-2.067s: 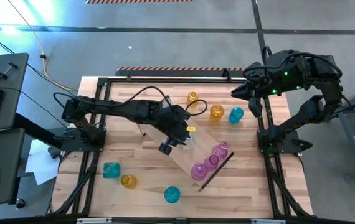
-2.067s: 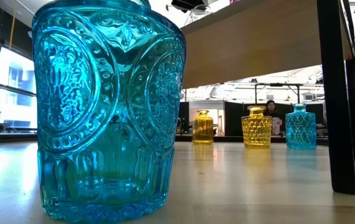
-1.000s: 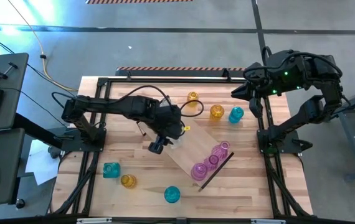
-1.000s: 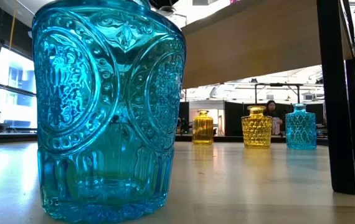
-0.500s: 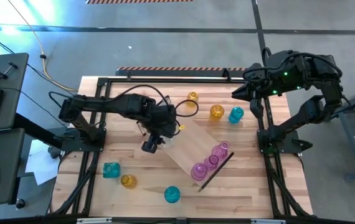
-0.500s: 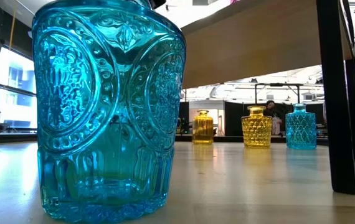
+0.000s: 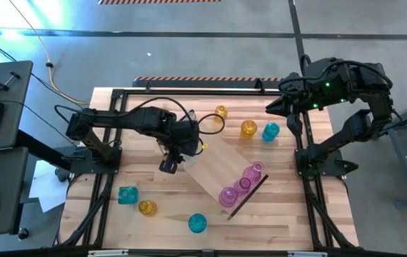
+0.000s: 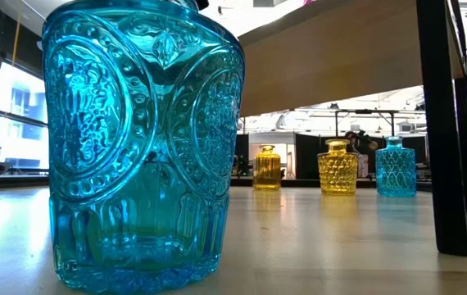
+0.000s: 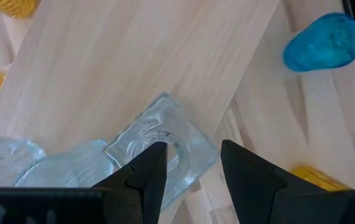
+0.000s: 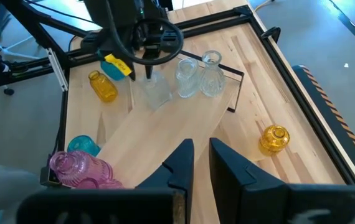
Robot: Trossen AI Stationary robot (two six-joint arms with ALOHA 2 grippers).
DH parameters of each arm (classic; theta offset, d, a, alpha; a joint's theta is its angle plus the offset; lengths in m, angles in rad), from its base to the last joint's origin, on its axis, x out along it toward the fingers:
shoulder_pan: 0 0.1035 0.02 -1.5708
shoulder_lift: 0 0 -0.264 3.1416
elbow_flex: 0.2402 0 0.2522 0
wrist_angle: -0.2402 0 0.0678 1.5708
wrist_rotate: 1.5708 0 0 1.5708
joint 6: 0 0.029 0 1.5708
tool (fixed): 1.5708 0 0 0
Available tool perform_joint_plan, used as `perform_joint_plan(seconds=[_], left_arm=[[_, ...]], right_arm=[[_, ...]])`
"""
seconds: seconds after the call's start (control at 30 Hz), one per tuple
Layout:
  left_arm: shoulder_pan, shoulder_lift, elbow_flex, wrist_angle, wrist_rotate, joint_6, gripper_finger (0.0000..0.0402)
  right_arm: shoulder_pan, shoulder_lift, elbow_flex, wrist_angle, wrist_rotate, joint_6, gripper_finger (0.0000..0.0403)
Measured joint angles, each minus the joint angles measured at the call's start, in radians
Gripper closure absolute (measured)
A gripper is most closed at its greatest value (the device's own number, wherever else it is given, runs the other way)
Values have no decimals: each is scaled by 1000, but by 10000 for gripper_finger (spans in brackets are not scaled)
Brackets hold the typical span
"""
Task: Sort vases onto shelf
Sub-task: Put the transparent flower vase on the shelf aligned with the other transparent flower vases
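A: High view. The shelf (image 7: 221,169) lies slantwise on the tabletop (image 7: 275,221), three pink vases (image 7: 240,185) in a row at its near-right end. The left gripper (image 7: 169,165) hangs at the shelf's far-left end; its jaws are hidden there. The right gripper (image 7: 269,107) waits above the table's far-right part.

B: Loose vases?

A: Two amber vases (image 7: 248,128) and a teal vase (image 7: 270,131) near the far edge; a teal square vase (image 7: 127,195), an amber one and a round teal one along the near edge.

B: Low view?

A: A big teal vase (image 8: 139,143) fills the foreground. Behind it, two amber vases and a teal vase (image 8: 395,167) stand upright and apart. A dark end piece (image 8: 446,123) of the shelf rises at right.

B: Left wrist?

A: The left gripper (image 9: 193,171) has its fingers (image 9: 149,174) parted moderately, straddling the rim of a clear square vase (image 9: 165,146) on the shelf (image 9: 140,68). Whether they press on it, I cannot tell.

B: Right wrist?

A: The right gripper (image 10: 201,163) has its fingers nearly together, holding nothing. Three clear vases (image 10: 184,79) stand in a row at the shelf's end.
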Motion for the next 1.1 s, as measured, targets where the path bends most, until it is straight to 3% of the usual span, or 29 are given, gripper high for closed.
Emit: perform_joint_plan(seconds=[1.1], left_arm=[[42,-35,-1,-111,-35,-132,257]], right_arm=[[0,0,0,0,-13,0,370]])
